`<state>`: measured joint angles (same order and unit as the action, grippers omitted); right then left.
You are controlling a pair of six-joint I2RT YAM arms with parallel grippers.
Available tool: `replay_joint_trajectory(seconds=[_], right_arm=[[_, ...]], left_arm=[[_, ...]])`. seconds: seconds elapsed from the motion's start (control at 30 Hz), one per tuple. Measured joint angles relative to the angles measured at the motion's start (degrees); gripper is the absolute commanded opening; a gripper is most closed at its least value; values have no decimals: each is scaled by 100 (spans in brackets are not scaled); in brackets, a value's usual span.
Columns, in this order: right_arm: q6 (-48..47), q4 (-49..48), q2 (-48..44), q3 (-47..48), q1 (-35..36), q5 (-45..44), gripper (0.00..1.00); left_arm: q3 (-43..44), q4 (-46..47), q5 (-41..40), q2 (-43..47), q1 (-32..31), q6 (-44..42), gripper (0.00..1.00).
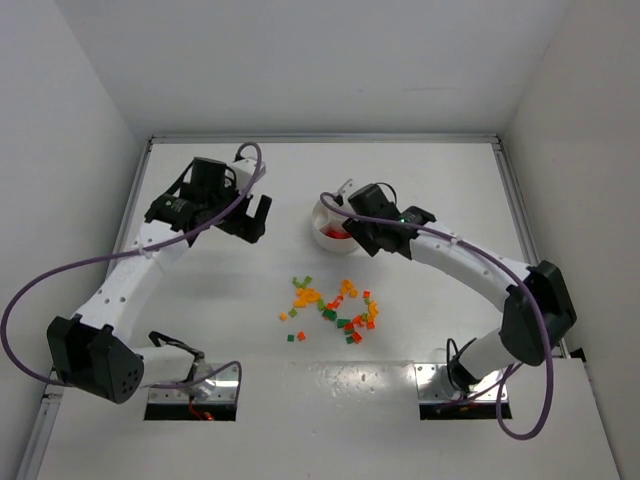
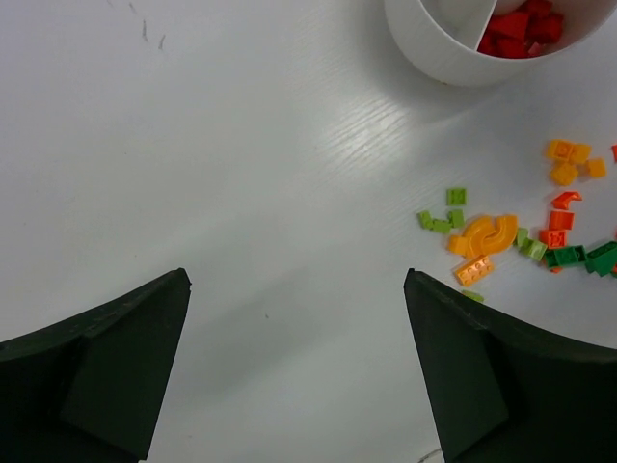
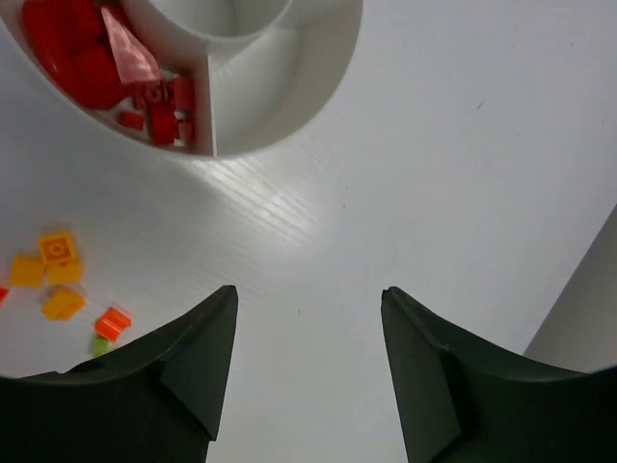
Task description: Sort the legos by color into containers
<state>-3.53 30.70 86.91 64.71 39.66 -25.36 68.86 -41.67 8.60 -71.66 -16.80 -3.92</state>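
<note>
right gripper [image 3: 308, 295] gapes empty near white dish [image 3: 326, 89] holding red legos [image 3: 82, 58].

Red legos [image 3: 77, 48] in one wedge of the white dish [image 3: 289, 111], mixed-colour loose legos [image 1: 335, 305] scattered nearby

The white table [image 1: 420, 180] bears a round white dish [image 1: 321, 236] and scattered legos [image 1: 335, 305] (red, orange, green) nearby.
</note>
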Motion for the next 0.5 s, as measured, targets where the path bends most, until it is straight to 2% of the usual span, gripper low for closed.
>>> replay_joint_trajectory(seconds=[0.1,0.27,0.4,0.5], right_arm=[[-131,116,-188,-160,-129,144,67],[-389,-17,-669,-278,-354,203,67],[-446,-216,-1058,-247,-472,271,58],[-448,-162,-1099,-155,-538,625,57]], left_arm=[[-105,105,22,109,-15,-37,100],[-697,481,396,787,-11,-35,100],[-835,660,586,905,-11,11,100],[-817,645,507,570,-66,31,100]])
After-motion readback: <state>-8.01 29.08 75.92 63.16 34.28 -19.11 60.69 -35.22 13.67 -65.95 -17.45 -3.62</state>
